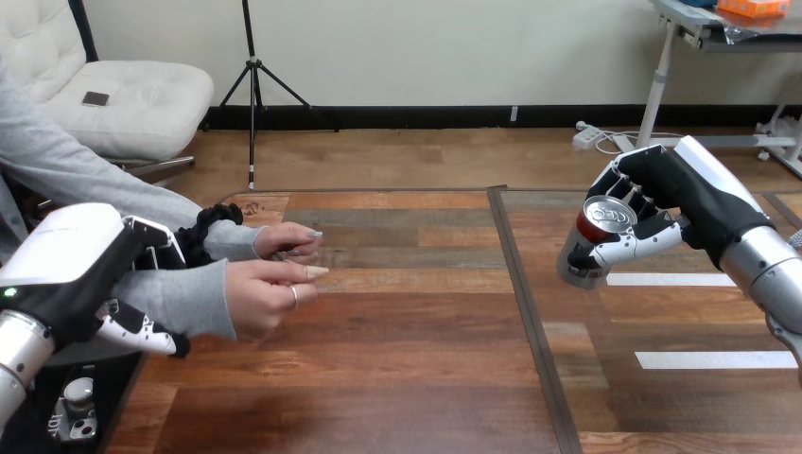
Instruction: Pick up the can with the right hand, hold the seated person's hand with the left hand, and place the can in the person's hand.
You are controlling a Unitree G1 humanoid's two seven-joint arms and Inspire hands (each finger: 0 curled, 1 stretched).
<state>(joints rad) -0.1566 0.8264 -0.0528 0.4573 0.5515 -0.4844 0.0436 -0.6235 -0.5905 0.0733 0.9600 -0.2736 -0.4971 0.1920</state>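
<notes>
A silver and red can [588,244] is in my right hand [676,203], whose fingers and thumb curl round it. The can is tilted, its top facing the camera, above the right half of the wooden table [416,378]. At the left, the person's two hands rest over the table: one further back [288,241] and a nearer one [270,295], both with nothing in them. My left hand [71,270] is on the grey-sleeved forearm [184,295] of the nearer one. Its fingers lie over the forearm and its thumb [142,333] curls under it.
A dark seam [530,322] runs front to back through the table's middle. Two white tape strips [714,359] lie on the table's right side, below my right arm. A wide stretch of table separates the can from the person's hands.
</notes>
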